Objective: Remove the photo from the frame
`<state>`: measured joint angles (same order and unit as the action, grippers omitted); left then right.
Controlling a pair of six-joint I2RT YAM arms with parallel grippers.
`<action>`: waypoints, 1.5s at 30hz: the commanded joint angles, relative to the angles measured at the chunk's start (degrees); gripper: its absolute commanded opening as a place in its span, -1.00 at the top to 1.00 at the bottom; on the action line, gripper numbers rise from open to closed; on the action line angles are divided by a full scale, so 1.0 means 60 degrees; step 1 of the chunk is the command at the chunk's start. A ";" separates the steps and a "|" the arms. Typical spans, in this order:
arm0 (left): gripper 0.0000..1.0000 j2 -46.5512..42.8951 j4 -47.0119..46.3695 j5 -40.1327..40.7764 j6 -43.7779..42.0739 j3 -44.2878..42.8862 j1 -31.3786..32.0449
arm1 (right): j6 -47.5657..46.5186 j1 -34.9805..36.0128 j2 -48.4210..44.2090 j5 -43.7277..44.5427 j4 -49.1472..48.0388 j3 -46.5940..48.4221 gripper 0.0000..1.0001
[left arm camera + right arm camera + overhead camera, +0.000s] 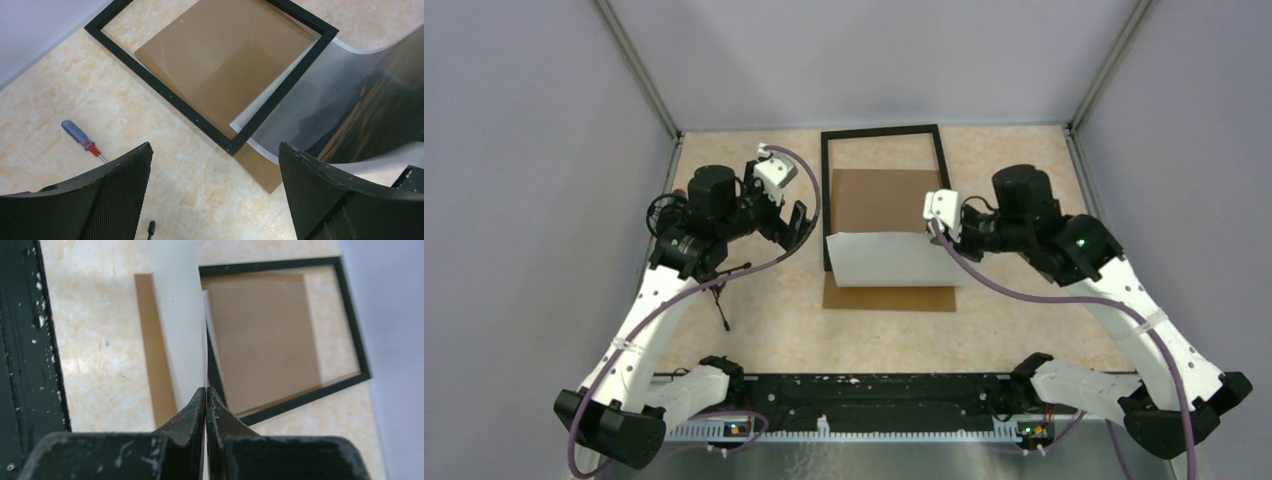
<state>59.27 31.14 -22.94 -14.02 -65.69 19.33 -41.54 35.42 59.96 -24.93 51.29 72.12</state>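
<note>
The frame [879,131] is a thin black rectangle lying flat at the table's far middle, also in the left wrist view [165,93] and the right wrist view [310,395]. The photo [889,258] curls up over the frame's near end, white back facing up. Its dark mountain side [350,105] shows in the left wrist view. My right gripper [939,235] is shut on the photo's right edge [182,325], fingertips pinched together [206,390]. My left gripper [799,228] hangs open just left of the photo, with only bare table between its fingers [215,195].
A plain brown backing board [879,200] lies under the frame and photo, its near end sticking out toward me [262,172]. A red-and-blue screwdriver [80,137] lies left of the frame. A thin black tool [720,305] rests under the left arm. Grey walls enclose the table.
</note>
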 commanded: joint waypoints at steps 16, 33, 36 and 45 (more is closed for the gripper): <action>-0.97 -0.0303 -0.0996 0.1304 0.0997 0.0490 -0.0468 | -0.1207 -0.0017 0.1393 0.3708 -0.3050 0.4183 1.00; -0.97 -0.0298 -0.1091 0.1132 0.1394 0.0411 -0.0927 | -0.2234 -0.1121 0.5394 0.2317 -0.6895 0.5773 1.00; -0.98 -0.0256 -0.1106 0.1098 0.1404 0.0422 -0.0962 | -0.1872 -0.1114 0.5137 0.1996 -0.7086 0.4852 1.00; -0.98 -0.0257 -0.1137 0.0620 0.1366 0.0582 -0.1047 | -0.1837 -0.1168 0.4959 0.0874 -0.7293 0.0672 1.00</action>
<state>58.63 26.94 -17.34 -6.07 -62.28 13.45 -52.03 28.62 89.62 -15.51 10.24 84.33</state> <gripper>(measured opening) 0.987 0.003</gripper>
